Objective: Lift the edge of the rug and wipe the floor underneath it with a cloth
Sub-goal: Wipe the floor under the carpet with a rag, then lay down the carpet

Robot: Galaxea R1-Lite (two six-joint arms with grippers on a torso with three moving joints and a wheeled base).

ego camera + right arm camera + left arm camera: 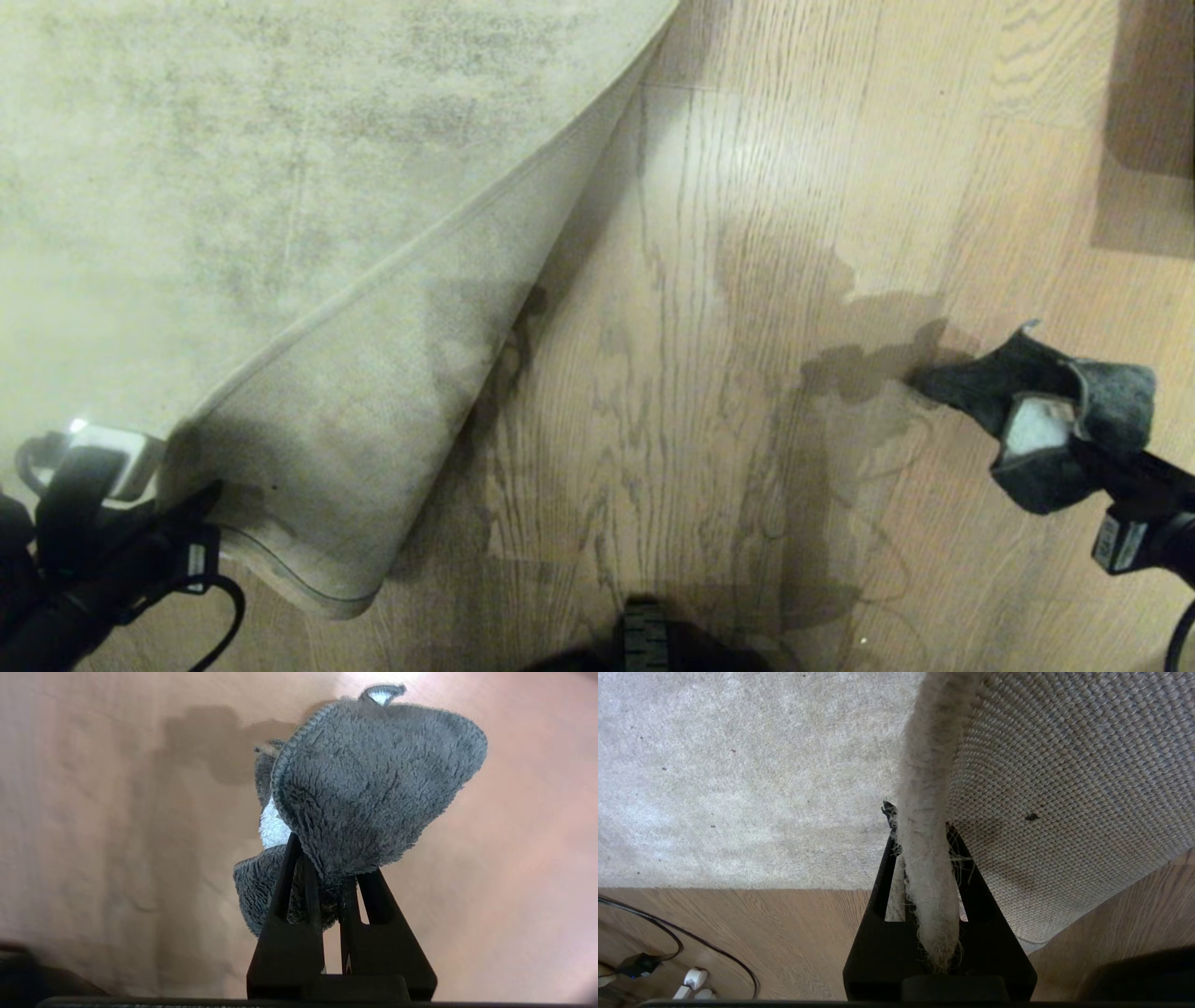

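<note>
Left tool (924, 858) pinched the rug edge (927, 812) raised; right tool (334, 877) clamped the cloth (373, 788) above the floor (709, 373), wiping apparently over.

Bare floor (709, 373) lay open between the folded-back rug edge (439, 243) and the cloth (1046, 392); the raised rug flap blocked passage on the left; cables (691, 947) lay near the rug's border.

Black arms, looped black cables, white labels, and wedge-shaped black left hand (924, 868) and right hand (334, 882).
</note>
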